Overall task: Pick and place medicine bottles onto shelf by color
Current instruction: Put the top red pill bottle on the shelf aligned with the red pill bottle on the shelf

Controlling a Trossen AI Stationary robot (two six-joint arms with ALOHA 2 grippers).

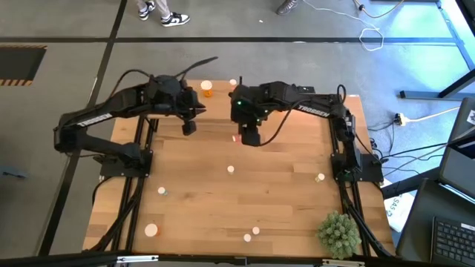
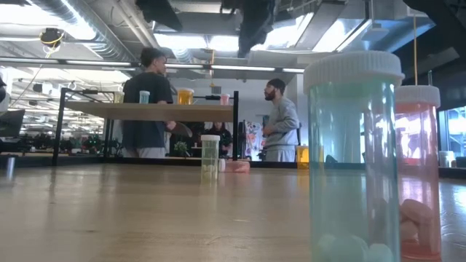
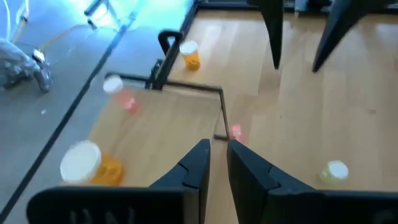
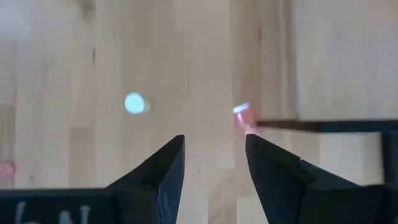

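Observation:
The shelf (image 3: 163, 118), a light wooden platform with black posts, stands at the table's far edge. It carries an orange bottle, a teal bottle and a pink bottle (image 3: 121, 94). My left gripper (image 3: 217, 157) hovers in front of the shelf, its fingers a narrow gap apart with nothing between them. My right gripper (image 4: 214, 155) is open above the table, just right of the left one. A small pink bottle (image 4: 242, 116) lies on the table right ahead of its fingertips, beside the shelf's post. A pale green bottle (image 3: 336, 170) stands upright nearby.
More bottles stand scattered over the table: one at the centre (image 1: 231, 169), some toward the near edge (image 1: 151, 230) (image 1: 252, 233), one at the right (image 1: 320, 177). A spiky green plant ball (image 1: 338, 232) sits at the near right corner. Two people stand beyond the table (image 2: 149, 102).

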